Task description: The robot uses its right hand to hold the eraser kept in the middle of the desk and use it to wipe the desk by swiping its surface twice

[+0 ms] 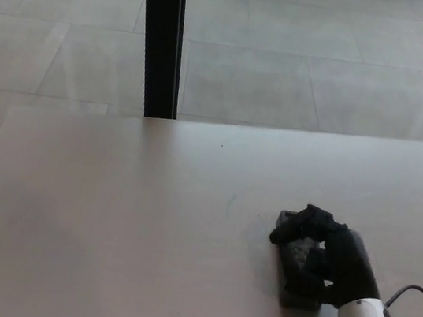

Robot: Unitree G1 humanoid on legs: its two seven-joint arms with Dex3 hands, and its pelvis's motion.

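Under the right hand (328, 260), eraser (294, 271) on desk (106, 222), mostly hidden.

Desk (107, 215): pale wood-grain top, fills the lower half of the head view, far edge running across just below a black post. Surface bears a short faint mark (230, 204) near centre and a tiny dark speck (223, 146) close to the far edge. One item lies flat on it: dark eraser (294, 271), right of centre toward the near edge, partly covered from above.
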